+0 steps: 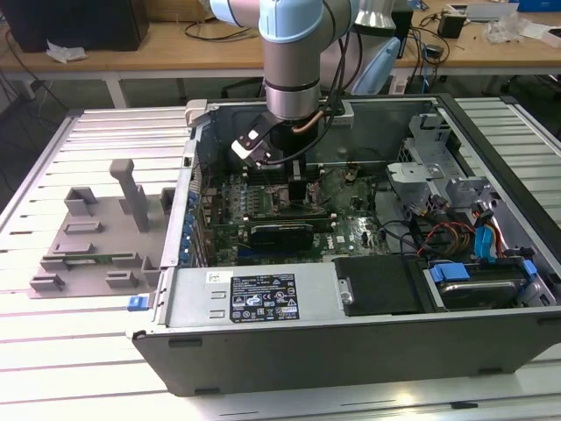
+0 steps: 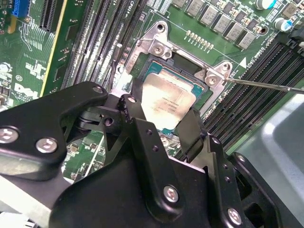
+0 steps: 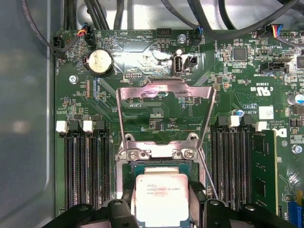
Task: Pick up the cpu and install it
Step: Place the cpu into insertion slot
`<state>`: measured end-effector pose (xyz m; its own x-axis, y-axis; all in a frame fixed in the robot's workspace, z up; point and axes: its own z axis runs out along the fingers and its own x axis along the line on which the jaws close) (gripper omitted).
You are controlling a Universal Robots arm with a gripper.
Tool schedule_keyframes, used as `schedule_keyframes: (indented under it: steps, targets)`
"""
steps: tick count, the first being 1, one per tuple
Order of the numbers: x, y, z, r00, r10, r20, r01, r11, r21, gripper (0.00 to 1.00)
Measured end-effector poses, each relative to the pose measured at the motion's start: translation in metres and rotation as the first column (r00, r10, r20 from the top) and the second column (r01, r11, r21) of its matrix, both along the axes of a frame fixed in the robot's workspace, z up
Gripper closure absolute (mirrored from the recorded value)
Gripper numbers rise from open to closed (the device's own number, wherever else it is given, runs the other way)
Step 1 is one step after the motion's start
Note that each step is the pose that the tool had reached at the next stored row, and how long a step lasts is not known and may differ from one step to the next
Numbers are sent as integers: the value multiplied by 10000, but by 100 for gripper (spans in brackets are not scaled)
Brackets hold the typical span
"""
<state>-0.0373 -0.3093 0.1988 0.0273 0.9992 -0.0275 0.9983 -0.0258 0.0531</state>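
- Closest to the camera in the second wrist view is the black pincer (image 2: 161, 116). It looks smooth and hard, with shiny round screws.
- Its two fingers (image 2: 130, 111) are about half closed and sit tight on two sides of the cpu (image 2: 166, 99), so I think it grips the chip.
- The cpu is a flat square with a dull silver top. It sits at the shiny metal socket frame (image 2: 159, 47) on the green board (image 2: 228, 57). I cannot tell if it lies all the way down.
- A thin steel lever (image 2: 266, 86) sticks out beside the frame.
- In the first wrist view, the cpu (image 3: 161, 202) sits between the dark fingers, right over the socket's bluish rim.
- The shiny lid plate (image 3: 164, 92) is tipped up, out of the way.
- Long black slots (image 3: 88, 166) run along both sides, and a round silver battery (image 3: 99, 61) sits farther off.
- I think the step in hand is gripping the chip in the socket. That calls for keeping it flat and pressed only softly.
- In the exterior view, the grey and blue arm (image 1: 294, 53) reaches down into the open metal case (image 1: 351, 351).
- A grey tray (image 1: 88, 237) of blocky plastic lies on the ridged white desk (image 1: 53, 351), to the exterior view's left of the case.
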Motion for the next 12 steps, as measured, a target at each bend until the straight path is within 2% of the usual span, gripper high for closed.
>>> schedule_keyframes:
  steps: [8, 9, 12]
  targets:
    - [2, 3, -21, 10000, -8, 11, 8, 10000, 16, 45]
    - [0, 0, -16, 10000, -8, 2, 8, 10000, 3, 39]
    - [0, 0, -16, 10000, -8, 1, 8, 10000, 1, 39]
